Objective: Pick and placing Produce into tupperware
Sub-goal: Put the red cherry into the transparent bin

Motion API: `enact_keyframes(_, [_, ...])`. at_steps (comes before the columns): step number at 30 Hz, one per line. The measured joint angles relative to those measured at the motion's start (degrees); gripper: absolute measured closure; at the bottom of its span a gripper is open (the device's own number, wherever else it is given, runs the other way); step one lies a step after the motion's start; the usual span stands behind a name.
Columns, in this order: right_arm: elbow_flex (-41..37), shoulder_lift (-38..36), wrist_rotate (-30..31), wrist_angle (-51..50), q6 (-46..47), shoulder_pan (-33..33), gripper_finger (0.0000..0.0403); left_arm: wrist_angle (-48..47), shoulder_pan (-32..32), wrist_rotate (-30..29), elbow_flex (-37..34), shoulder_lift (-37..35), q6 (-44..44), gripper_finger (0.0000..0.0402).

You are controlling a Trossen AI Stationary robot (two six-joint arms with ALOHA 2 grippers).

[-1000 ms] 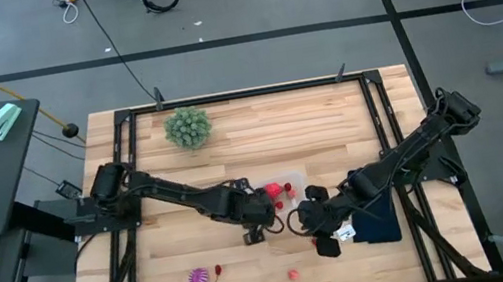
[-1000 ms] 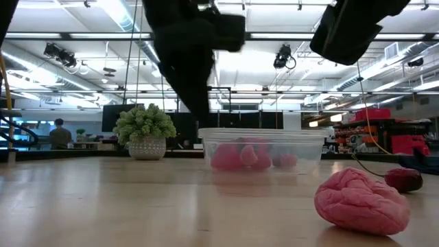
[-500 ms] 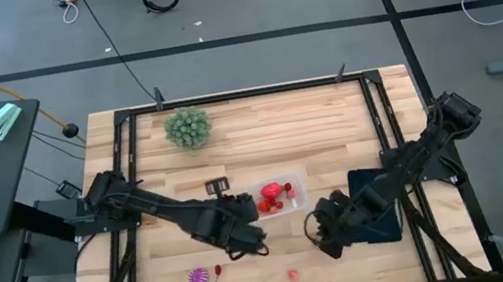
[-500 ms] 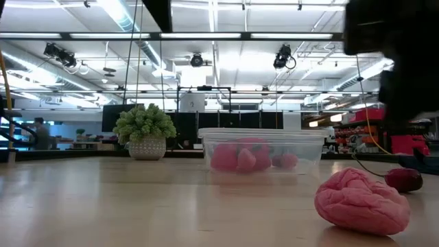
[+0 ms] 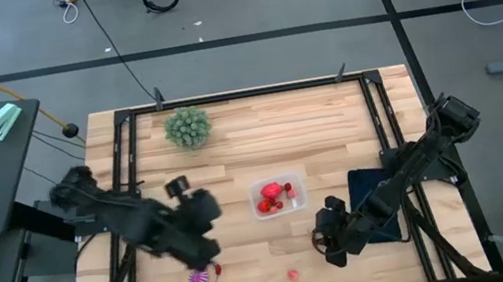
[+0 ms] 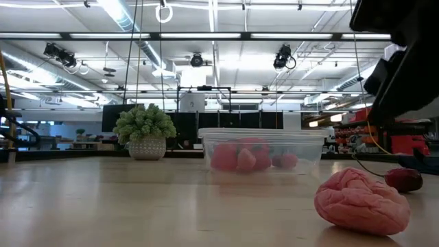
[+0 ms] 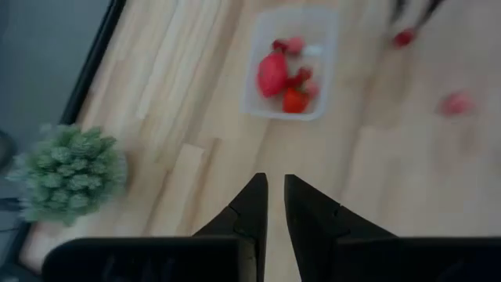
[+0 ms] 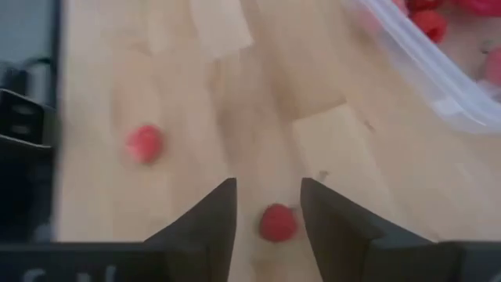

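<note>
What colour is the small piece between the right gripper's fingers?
Red. The small round piece shows best in the right wrist view, lying on the wood.

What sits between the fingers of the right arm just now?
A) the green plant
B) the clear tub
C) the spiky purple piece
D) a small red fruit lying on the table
D: in the right wrist view, a small red fruit lies on the wood between the open fingers.
</note>
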Motion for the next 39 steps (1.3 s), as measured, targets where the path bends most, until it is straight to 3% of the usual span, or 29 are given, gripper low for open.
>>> enact_keyframes(9, [0.02,6.19,1.43,1.32,3.85,-1.05,0.0229,-0.05,-13.90,-19.28,-0.02,-13.09,-6.08,0.0358])
enact_keyframes(14, [0.08,10.18,1.58,2.60,7.08,-2.75,0.0229,-0.02,-19.15,-27.02,-2.58,-17.72,-6.37,0.0357])
enact_keyframes(18, [0.19,11.27,1.50,3.61,7.43,-3.87,0.0229,0.10,-19.92,-30.44,-13.55,-21.87,-12.60,0.0361])
enact_keyframes(24, [-0.02,9.21,0.62,3.97,7.60,-4.15,0.0239,5.65,-20.05,-30.64,-37.88,-30.40,-28.69,0.0363])
enact_keyframes(27, [0.00,8.45,0.47,5.32,7.69,-4.19,0.0252,17.00,-20.84,-29.85,-50.11,-35.45,-29.80,0.0365])
enact_keyframes(31, [-0.02,8.44,-0.98,5.01,7.78,-4.53,0.0285,40.11,-21.87,-28.39,-65.27,-41.90,-22.36,0.0367])
enact_keyframes(39, [-0.02,8.44,-2.30,5.11,7.47,-6.94,0.0376,93.81,-21.71,-26.56,-88.40,-47.42,12.74,0.0367])
